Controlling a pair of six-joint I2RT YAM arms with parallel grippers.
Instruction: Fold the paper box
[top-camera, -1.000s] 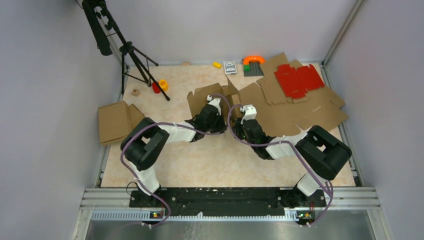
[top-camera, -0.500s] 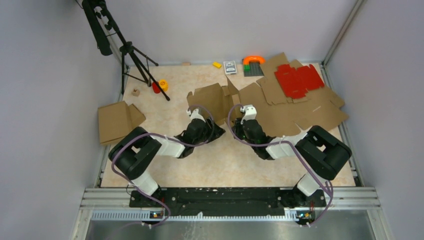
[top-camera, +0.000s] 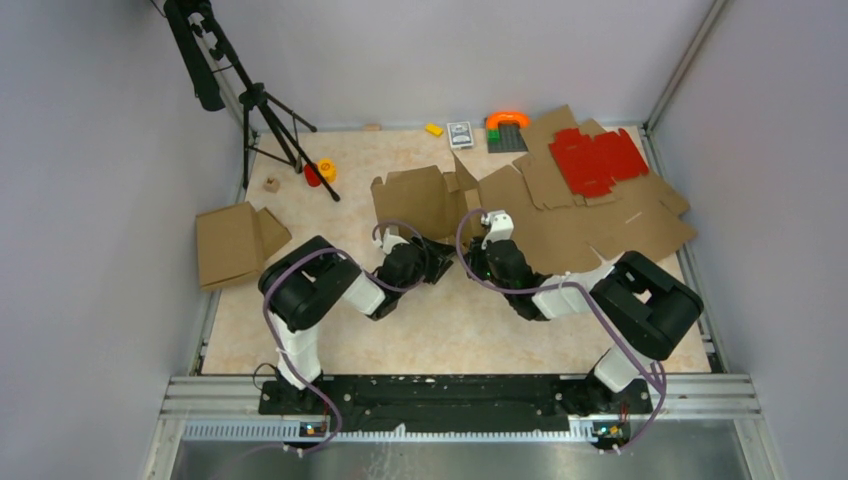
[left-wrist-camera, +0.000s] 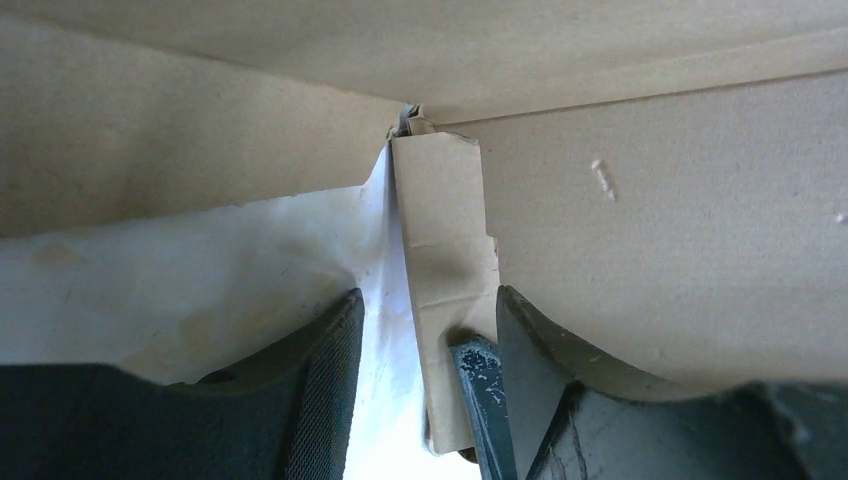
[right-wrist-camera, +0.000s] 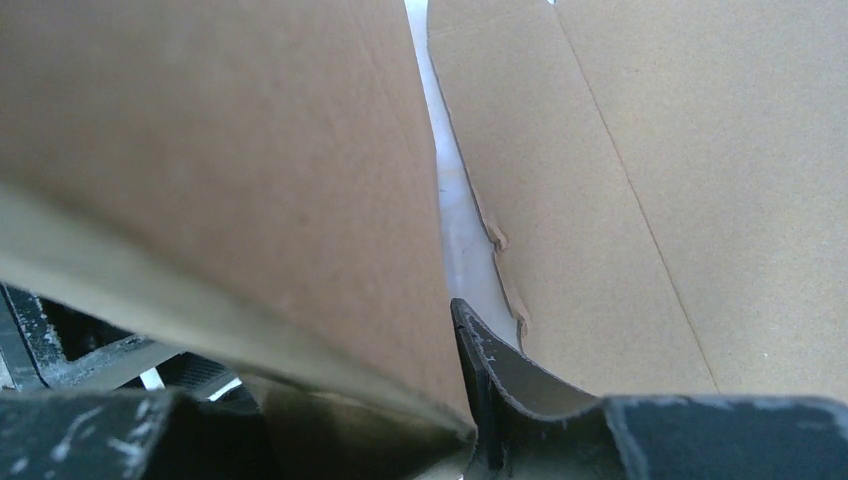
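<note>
The large brown cardboard die-cut paper box (top-camera: 425, 200) lies in the middle of the beige worktop (top-camera: 450, 325), with one panel standing up. The right gripper (top-camera: 476, 256) has its jaws clenched on a panel of the box. The left gripper (left-wrist-camera: 425, 300) has its jaws apart around a narrow flap, which sits close against one finger. A bright red die-cut sheet (top-camera: 597, 160) lies well apart, on other cardboard.

Pairs boxy black joint housings with white tubular links on the left arm (top-camera: 305, 292) and right arm (top-camera: 648, 305). Trails a looping purple cable (top-camera: 461, 245) along each. Ends in dark matte gripper fingers (left-wrist-camera: 305, 405), flecked with pale scuffs.
</note>
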